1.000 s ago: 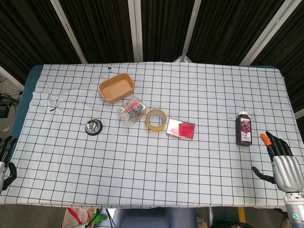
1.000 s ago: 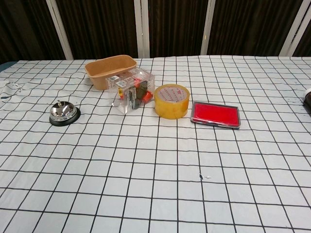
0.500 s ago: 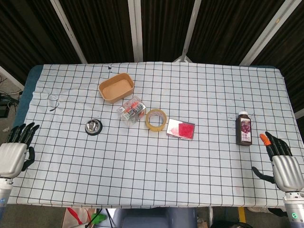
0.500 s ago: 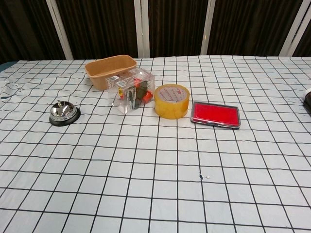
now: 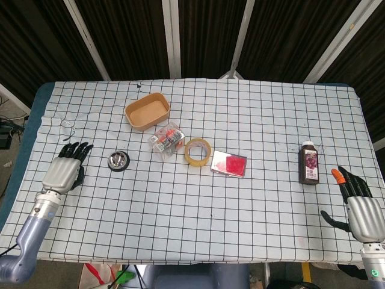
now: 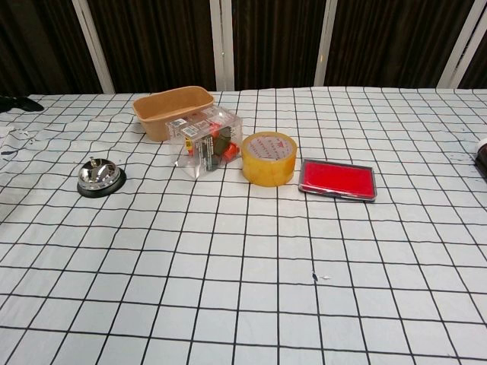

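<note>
1. Left hand (image 5: 62,170): over the desk (image 5: 180,217) near its left edge, palm down, fingers spread apart & straight, grasping nothing. Only dark fingertips (image 6: 17,103) show at the far left of the chest view.
2. Nearest thing to the left hand: small chrome call bell (image 5: 118,161) on a black base, just to its right, apart from the fingers, upright.
3. Behind & right of the bell: brown paper bowl (image 5: 147,111), open side up. A clear plastic packet (image 5: 166,139) w/ orange & dark bits lies just in front of it.
4. Roll of yellow tape (image 5: 197,152) lies flat just beside the packet; red ink pad (image 5: 229,164) in a grey tray sits just right of the tape.
5. Wide bare checked cloth runs along the front half of the desk, between the two hands.
6. Dark juice bottle (image 5: 310,163) lies on its side well right of the ink pad, near the right edge.
7. Right hand (image 5: 357,208): at the front right corner, just right of the bottle, not touching; fingers apart, thumb out, holding nothing. One fingertip is orange.
</note>
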{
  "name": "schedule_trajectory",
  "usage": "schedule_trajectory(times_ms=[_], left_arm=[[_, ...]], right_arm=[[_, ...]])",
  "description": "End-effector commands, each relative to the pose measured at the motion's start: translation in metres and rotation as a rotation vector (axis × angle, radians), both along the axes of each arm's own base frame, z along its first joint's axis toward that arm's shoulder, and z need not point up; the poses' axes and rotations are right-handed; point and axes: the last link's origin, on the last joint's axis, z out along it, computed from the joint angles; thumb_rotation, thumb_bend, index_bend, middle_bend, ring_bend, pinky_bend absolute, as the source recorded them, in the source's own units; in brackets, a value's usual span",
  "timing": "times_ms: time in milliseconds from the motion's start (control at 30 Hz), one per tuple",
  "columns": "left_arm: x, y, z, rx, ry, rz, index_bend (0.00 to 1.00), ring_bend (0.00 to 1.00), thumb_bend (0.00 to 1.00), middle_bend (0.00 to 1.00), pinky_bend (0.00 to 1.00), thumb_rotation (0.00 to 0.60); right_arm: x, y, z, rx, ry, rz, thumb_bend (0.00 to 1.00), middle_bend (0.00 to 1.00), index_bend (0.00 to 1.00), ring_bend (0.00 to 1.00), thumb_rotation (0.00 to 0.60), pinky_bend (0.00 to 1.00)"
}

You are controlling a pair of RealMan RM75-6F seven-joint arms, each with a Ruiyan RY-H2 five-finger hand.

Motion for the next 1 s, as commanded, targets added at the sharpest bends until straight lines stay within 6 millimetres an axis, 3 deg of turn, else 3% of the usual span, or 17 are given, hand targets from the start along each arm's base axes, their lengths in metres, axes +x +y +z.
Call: schedule_trajectory(times_ms=[33,533,1000], left_arm=[[0.004,0.015,-0.02,-0.007,-0.007,-0.008,0.0,0.0,1.0,0.03,0.0,0.6],[0.0,0.042,-0.074,-0.058,0.009,0.003,0.0,0.0,1.0,0.03,0.0,0.6],[-0.001,0.049,-0.119,-0.134,0.06,-0.003,0.0,0.0,1.0,0.03,0.0,0.6]], right_arm=[[-0.001,0.0,0.001,-0.001,0.0,-0.003,0.25,0.03,0.06,0.09,0.6,0.1],[-0.001,0.0,0.002,-0.003,-0.007,0.001,0.25,0.03,0.06,0.09,0.6,0.1],[-0.001,0.001,0.006,-0.012,-0.021,0.004,0.25,0.03,0.06,0.09,0.6,0.1]])
